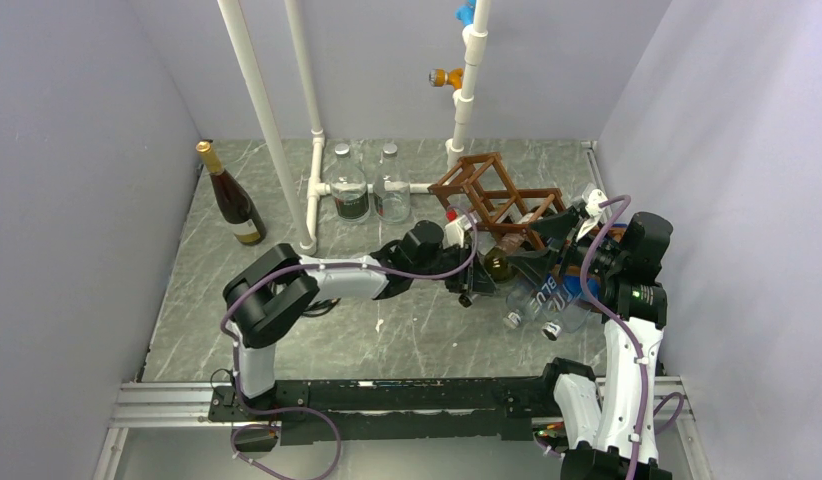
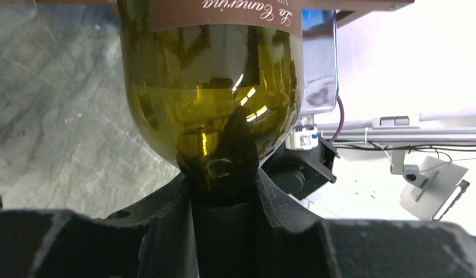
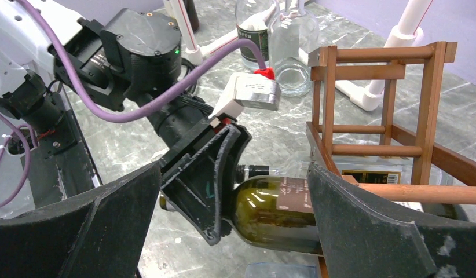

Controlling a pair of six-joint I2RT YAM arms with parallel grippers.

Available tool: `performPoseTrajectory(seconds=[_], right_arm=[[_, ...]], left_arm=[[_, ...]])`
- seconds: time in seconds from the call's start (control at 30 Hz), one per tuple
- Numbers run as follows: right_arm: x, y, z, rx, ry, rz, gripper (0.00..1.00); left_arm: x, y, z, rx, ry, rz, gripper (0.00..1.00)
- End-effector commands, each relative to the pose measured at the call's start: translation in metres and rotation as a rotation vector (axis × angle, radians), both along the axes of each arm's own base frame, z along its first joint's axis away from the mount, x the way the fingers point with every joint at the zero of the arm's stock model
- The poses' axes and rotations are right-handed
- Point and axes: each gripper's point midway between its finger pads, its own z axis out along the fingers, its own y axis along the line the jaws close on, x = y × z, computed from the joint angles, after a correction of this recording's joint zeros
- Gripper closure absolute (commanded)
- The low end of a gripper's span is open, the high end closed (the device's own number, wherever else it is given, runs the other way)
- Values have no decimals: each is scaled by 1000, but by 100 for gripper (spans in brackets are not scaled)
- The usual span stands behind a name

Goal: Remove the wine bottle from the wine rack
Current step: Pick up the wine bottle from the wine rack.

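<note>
The left arm (image 1: 337, 278) reaches low over the table (image 1: 287, 330), out to the right, toward the wine rack (image 1: 492, 195). The left gripper (image 2: 223, 194) is squeezed tight on the thin neck of the green wine bottle (image 3: 276, 214). The bottle lies on its side. Its fat part sits in the bottom row of the rack, and its neck sticks out at the front.

The right arm (image 1: 627, 340) stands up on the right side and bends over toward the rack. The right gripper (image 3: 235, 174) is wide open and holds nothing. Its two fingers (image 3: 108, 231) point at the bottle and do not touch it.

A clear bottle with a blue label (image 1: 540, 298) lies on the table just in front of the rack. Another wine bottle (image 1: 232, 200) stands well apart, near the left wall. Two clear glass bottles (image 1: 349, 185) stand by the white pipes (image 1: 262, 110).
</note>
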Motion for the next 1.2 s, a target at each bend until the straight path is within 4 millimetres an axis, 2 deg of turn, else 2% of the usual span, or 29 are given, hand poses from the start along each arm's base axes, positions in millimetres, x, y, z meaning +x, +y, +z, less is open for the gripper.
performPoseTrajectory(seconds=[0.0,0.33,0.63,0.97,1.17], right_arm=[[0,0,2,-8,-30,8,0],[0,0,0,-5,-26,10,0],[-1,1,-2,-5,-27,20,0],[0,1,-5,-3,-19,24,0],[-2,1,-8,-19,-33,38,0]], left_arm=[[-17,8,70,-195,-173,-53,100],[-36,37,82,-236,-228,-57,100],[-51,58,78,-249,-237,-61,100],[-65,81,83,-266,-267,-59,100],[-74,91,77,-250,-267,-73,100]])
